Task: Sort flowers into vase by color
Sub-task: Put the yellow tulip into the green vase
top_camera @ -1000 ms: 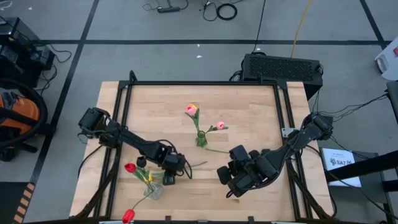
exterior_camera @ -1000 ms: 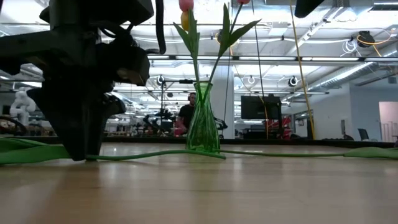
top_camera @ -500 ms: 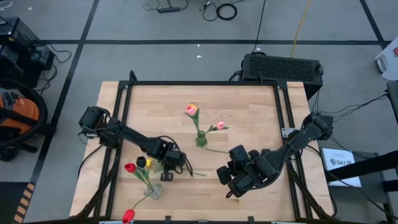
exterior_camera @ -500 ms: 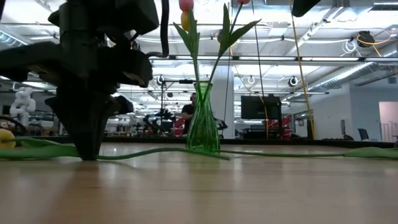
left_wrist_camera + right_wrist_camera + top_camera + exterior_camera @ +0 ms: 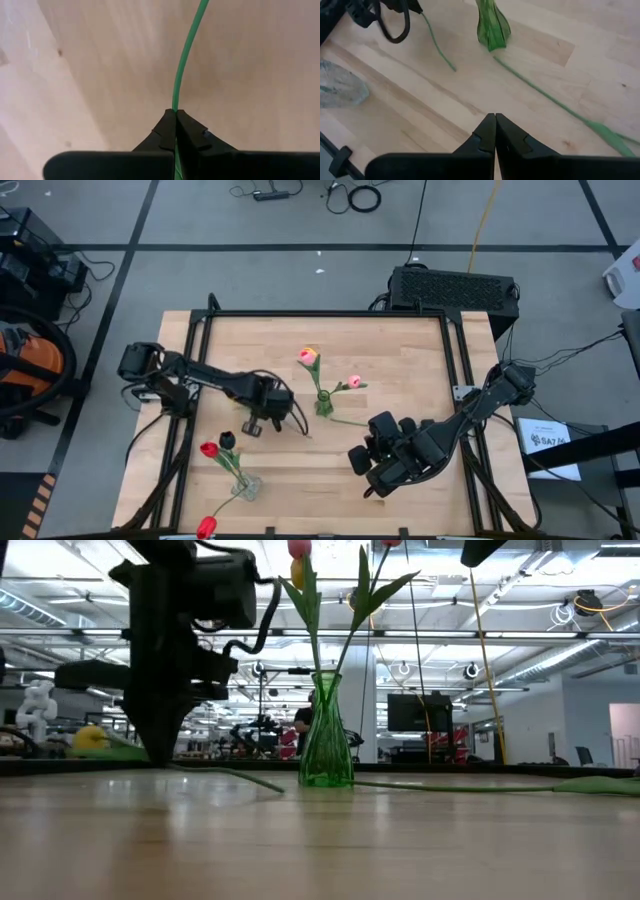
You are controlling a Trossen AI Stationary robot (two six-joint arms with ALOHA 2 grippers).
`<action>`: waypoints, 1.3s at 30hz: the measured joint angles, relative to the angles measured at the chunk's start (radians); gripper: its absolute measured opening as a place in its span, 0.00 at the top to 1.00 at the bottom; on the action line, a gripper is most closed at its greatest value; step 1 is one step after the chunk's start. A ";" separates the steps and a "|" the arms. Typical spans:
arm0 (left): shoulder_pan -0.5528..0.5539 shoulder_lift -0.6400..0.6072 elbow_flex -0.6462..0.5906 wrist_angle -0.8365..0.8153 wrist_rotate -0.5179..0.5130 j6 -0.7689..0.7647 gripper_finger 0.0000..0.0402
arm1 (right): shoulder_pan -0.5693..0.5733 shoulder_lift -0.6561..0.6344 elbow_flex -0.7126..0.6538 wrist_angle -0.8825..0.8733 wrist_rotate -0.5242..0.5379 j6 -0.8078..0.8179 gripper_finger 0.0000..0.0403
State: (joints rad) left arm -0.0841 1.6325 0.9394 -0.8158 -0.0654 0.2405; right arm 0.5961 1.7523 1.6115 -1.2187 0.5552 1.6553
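The left hand (image 5: 175,112) is pinching a thin green stem (image 5: 186,55). Pink tulips are sitting in the green glass vase (image 5: 323,402); red ones in the clear vase (image 5: 246,485); one lies loose on the table.

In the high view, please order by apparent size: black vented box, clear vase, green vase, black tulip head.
black vented box, clearly largest
clear vase and green vase look about alike; I cannot rank them
black tulip head, smallest
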 joint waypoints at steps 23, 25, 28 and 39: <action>0.159 -0.003 0.001 0.136 -0.275 1.335 1.00 | -0.004 0.000 0.000 -0.005 0.130 -0.024 1.00; 0.166 -0.003 0.001 0.159 -0.275 1.338 1.00 | -0.006 0.000 0.000 -0.005 0.130 -0.026 1.00; 0.180 -0.003 0.001 0.179 -0.274 1.339 0.97 | -0.006 0.000 0.000 -0.005 0.130 -0.042 1.00; 0.211 -0.003 0.002 0.190 -0.209 1.336 0.79 | -0.006 0.000 0.000 -0.004 0.130 -0.071 1.00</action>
State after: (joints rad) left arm 0.1268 1.6291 0.9409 -0.6261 -0.2743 1.5764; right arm 0.5903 1.7523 1.6115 -1.2232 0.6848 1.5845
